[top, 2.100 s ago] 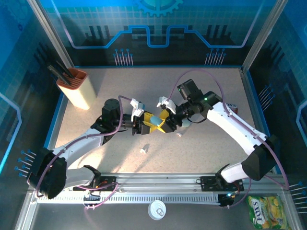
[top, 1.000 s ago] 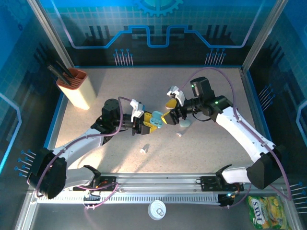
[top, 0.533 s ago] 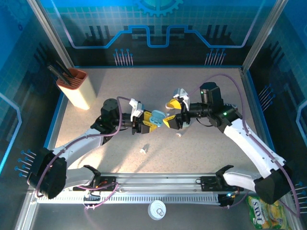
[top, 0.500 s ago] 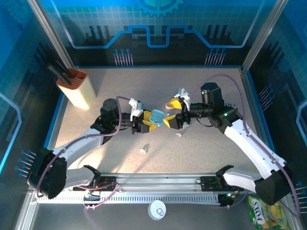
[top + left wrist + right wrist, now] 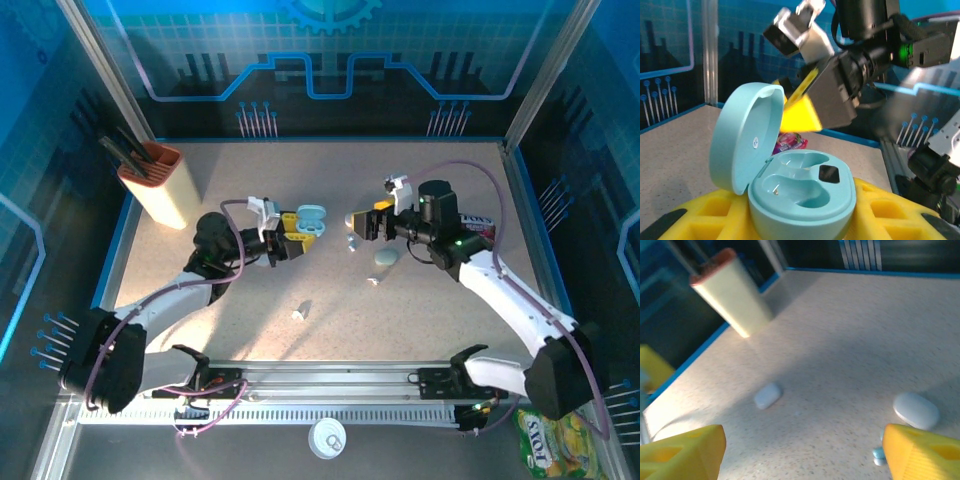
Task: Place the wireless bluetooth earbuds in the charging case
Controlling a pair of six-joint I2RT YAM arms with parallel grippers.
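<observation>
The earbuds (image 5: 298, 313) lie loose on the tabletop (image 5: 440, 300), and none is in the case (image 5: 802, 200). One tiny white piece sits on the near side of the case, well apart from it. Another earbud (image 5: 373, 281) lies to the case's right and also nearer. A pale pebble (image 5: 385, 258) rests close by that one; I can't tell what it is.

The left hand (image 5: 297, 230) holds the case by its base, pinched between yellow pads, with the lid thrown back. Seen from the left wrist, both moulded wells are plainly bare.

The right hand (image 5: 802, 450) hangs to the right of the case, apart from it. Its yellow fingers are spread wide with nothing between them.

As I read it, the job has barely begun. The case is open and presented, which is the easy part. Picking up each earbud, turning it to suit its well and seating it are all left to do, and so is closing the lid if that is wanted.
</observation>
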